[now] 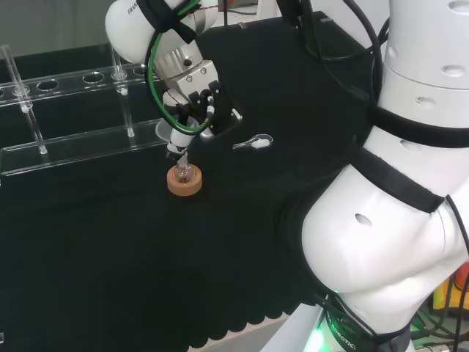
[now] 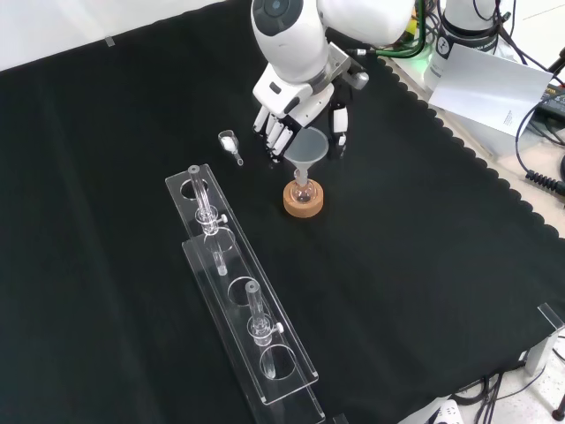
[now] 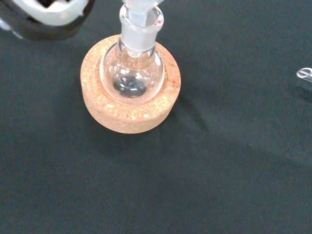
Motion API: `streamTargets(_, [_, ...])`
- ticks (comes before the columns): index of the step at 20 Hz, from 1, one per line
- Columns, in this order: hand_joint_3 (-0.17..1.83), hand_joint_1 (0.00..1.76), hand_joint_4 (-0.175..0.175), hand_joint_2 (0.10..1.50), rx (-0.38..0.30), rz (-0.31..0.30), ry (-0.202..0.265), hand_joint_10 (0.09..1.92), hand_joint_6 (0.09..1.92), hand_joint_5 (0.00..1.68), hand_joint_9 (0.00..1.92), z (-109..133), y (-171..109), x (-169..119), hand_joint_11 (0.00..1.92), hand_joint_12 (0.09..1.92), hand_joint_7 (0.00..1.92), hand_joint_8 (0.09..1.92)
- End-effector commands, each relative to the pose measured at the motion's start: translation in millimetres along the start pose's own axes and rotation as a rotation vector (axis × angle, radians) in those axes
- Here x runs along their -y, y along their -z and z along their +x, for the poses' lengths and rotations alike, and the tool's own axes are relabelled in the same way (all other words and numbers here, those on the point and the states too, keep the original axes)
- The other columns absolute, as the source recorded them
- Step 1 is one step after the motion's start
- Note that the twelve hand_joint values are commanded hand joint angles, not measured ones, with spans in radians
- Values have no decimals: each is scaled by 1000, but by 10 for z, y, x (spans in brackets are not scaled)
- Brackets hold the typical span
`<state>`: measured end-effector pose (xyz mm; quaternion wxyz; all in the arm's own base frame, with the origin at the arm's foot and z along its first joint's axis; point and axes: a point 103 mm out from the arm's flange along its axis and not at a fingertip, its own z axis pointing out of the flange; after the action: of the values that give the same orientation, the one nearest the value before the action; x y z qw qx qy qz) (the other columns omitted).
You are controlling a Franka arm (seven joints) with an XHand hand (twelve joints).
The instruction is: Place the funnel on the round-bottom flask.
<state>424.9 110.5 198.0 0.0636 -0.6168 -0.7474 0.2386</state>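
A small clear round-bottom flask [image 2: 303, 187] stands upright in a cork ring [image 2: 304, 203] near the middle of the cloth. A clear funnel [image 2: 309, 146] stands over it, its stem reaching down into the flask's neck [image 3: 141, 22]. The hand [image 2: 290, 108] hangs just above, with fingers on one side of the funnel's rim and the thumb on the other. In the head view the hand [image 1: 204, 101] is curled over the funnel's top, and the stem runs down to the flask [image 1: 183, 174] in its cork ring [image 1: 185, 185]. The wrist view shows the flask [image 3: 132, 73] seated in the cork ring [image 3: 127, 111].
A long clear rack [image 2: 240, 291] with upright glass tubes lies left of the flask in the front view. A small clear scoop holding something white [image 2: 231, 143] lies beside the hand. Beyond the cloth's scalloped far edge lie a grey sheet [image 2: 490, 88] and cables.
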Motion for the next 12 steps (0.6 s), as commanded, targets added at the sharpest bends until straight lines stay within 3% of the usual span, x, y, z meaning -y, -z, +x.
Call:
streamTargets(1, [515, 832, -41, 703, 0, 14, -1, 505, 770, 506, 841, 13, -22, -15, 561, 1206, 572, 722])
streamTargets(4, [513, 824, -55, 699, -4, 47, -6, 537, 631, 372, 756, 1, -33, -27, 509, 1241, 480, 745])
streamTargets(8, [513, 797, -65, 680, -7, 94, -5, 639, 238, 246, 500, -18, -64, -38, 352, 1317, 230, 742])
streamTargets(12, [511, 781, -68, 667, -10, 114, -9, 674, 87, 204, 368, -57, -78, -24, 275, 1337, 106, 712])
